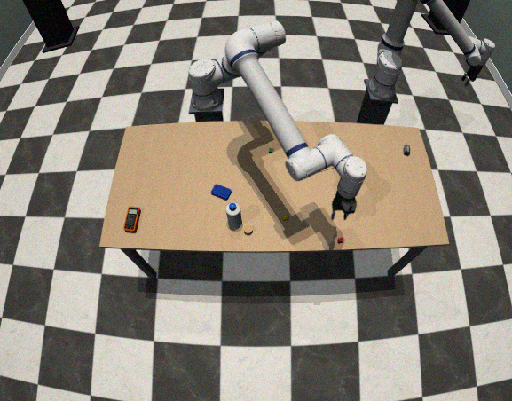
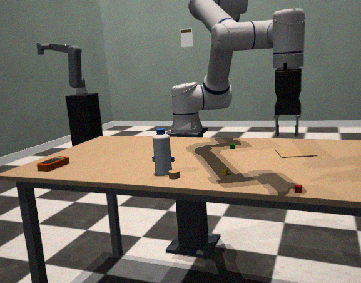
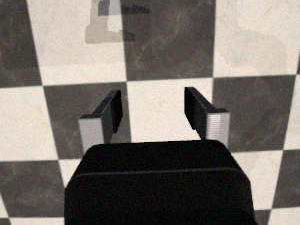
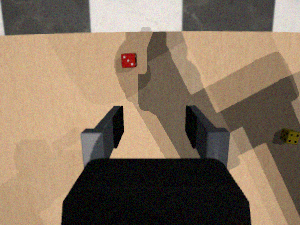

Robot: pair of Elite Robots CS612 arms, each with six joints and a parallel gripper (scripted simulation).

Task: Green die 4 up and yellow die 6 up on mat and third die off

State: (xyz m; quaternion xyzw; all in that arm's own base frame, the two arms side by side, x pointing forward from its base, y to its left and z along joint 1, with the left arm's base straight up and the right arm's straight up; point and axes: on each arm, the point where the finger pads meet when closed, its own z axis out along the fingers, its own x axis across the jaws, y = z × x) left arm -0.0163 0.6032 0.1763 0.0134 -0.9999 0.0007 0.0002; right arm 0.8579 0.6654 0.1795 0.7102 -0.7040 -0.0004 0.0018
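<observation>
The green die (image 1: 271, 150) (image 2: 232, 146) lies near the table's back edge; its pips are too small to read. The yellow die (image 1: 285, 217) (image 2: 224, 172) (image 4: 290, 136) lies toward the front; its top seems to show four pips. The red die (image 1: 340, 239) (image 2: 298, 188) (image 4: 128, 60) lies by the front edge, three pips up. The thin tan mat (image 2: 295, 152) bears no die; the arm mostly hides it in the top view. My right gripper (image 1: 339, 217) (image 2: 287, 135) (image 4: 154, 118) is open and empty, above the table behind the red die. My left gripper (image 1: 466, 80) (image 3: 152, 101) is open and empty over the floor.
A bottle (image 1: 234, 217) (image 2: 162, 153) stands left of the yellow die, with a round wooden piece (image 1: 248, 230) (image 2: 174, 174) beside it. A blue box (image 1: 221, 192) lies behind it. A multimeter (image 1: 131, 219) (image 2: 53, 163) is at the left, a small dark object (image 1: 406, 150) at the back right.
</observation>
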